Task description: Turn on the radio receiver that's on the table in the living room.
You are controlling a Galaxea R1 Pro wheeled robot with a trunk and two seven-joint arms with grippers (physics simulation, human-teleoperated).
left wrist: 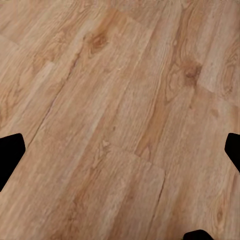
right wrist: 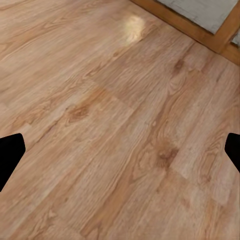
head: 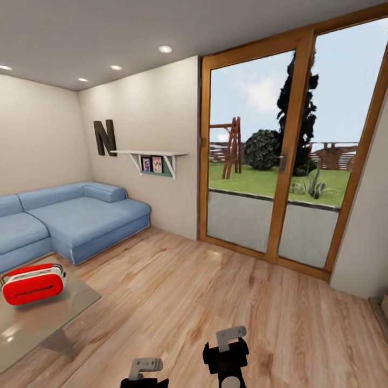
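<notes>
We're in the approach step, not yet in reach. The radio (head: 33, 283) sits on the table (head: 59, 312) at about 9 o'clock in the head view, near the table's far end, just in front of the sofa (head: 70, 218). Both arms hang low at 6 o'clock, well apart from the table: left gripper (head: 144, 372), right gripper (head: 230, 350).

Both wrist views show dark fingertips spread to the frame edges with only bare floor (left wrist: 120, 110) between them, so we read both grippers as wide open and holding nothing.

Next move, as we judge it: turn the base left toward the table and close in until the radio is centred, then bring one arm up to its controls. We can't make out the dial or any switch from here, so which face to press is unknown.

View differences: the head view gives the radio, table, sofa and glass door (head: 291, 151). The right wrist view catches the door's wooden frame (right wrist: 200, 32) and a glare patch on the floor.
</notes>
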